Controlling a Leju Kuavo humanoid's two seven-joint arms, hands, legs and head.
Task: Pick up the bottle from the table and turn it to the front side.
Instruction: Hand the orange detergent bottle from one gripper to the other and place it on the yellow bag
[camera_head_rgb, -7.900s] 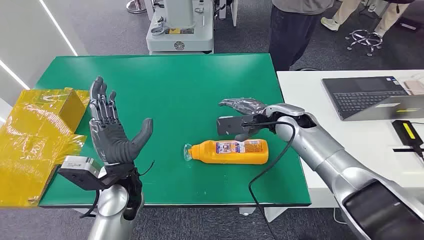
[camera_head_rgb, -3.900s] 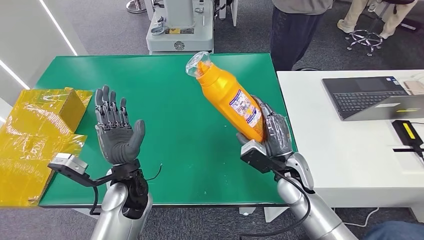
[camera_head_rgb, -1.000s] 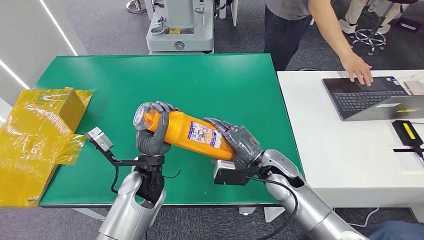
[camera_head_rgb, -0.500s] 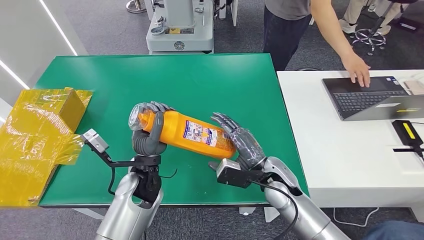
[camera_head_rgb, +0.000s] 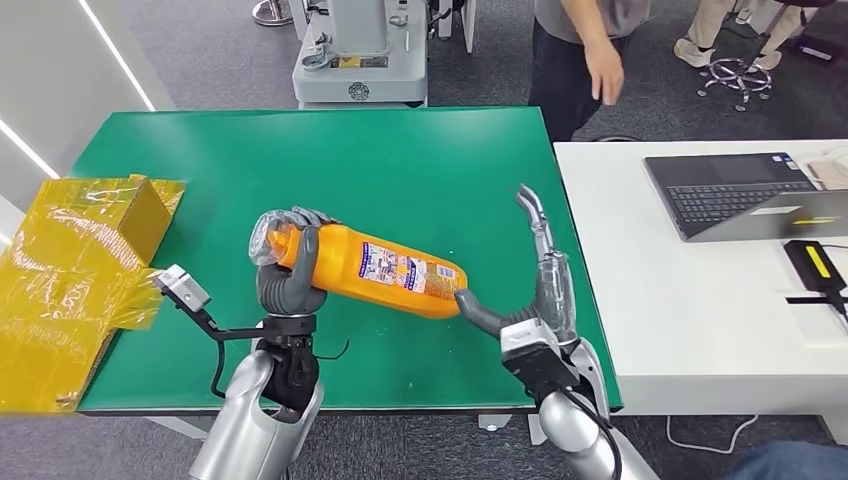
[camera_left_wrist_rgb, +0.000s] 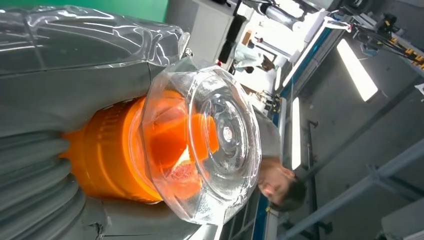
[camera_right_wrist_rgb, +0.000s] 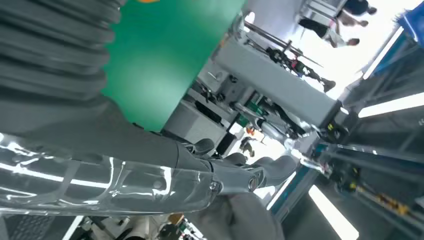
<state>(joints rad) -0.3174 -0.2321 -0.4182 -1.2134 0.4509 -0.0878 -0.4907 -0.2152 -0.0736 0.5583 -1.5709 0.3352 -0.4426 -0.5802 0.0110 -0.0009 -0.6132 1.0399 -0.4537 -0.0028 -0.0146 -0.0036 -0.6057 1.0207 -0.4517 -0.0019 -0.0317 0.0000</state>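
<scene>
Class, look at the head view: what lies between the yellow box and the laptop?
In the head view, between the yellow box and the laptop lies the green table, with the orange bottle gripped above it by the left hand.

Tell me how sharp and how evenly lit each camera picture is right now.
Head view: sharp, evenly lit, the orange bottle in the left hand reads clearly. Left wrist view: the clear cap is crisp with glare; ceiling lights blown out. Right wrist view: the right hand is soft, the green table blurred, the background overexposed.
</scene>
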